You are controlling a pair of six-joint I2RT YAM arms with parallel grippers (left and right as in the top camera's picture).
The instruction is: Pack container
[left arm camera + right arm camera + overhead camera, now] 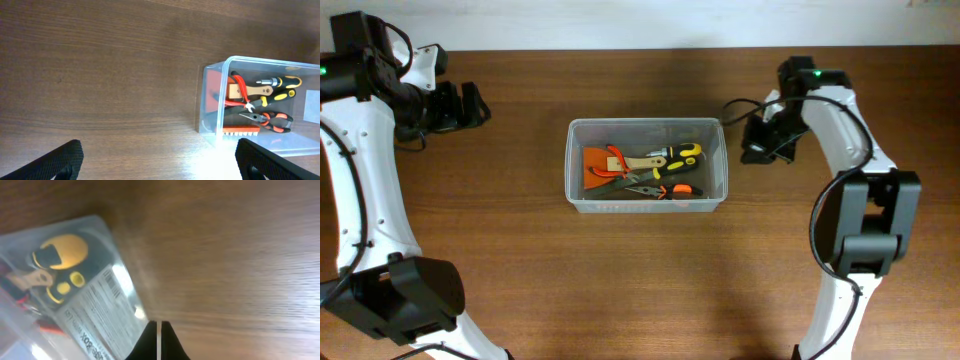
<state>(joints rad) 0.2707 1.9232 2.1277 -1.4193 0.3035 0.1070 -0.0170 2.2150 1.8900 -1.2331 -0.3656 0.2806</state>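
Observation:
The clear plastic container (572, 170) stands at the middle of the table. It holds an orange scraper (597, 162), red-handled pliers (616, 172), a yellow-black screwdriver (682, 154) and other hand tools. My left gripper (470, 104) is open and empty at the far left, well apart from the container. In the left wrist view its fingers (160, 165) frame bare wood, with the container (210, 102) to the right. My right gripper (756, 142) is shut and empty just right of the container. In the right wrist view its tips (159, 339) sit beside the container's labelled wall (102, 300).
The brown wooden table (520, 270) stretches round the container. A black cable (740, 104) loops near the right arm, behind the container's far right corner. The table's back edge (640, 47) runs along the top of the overhead view.

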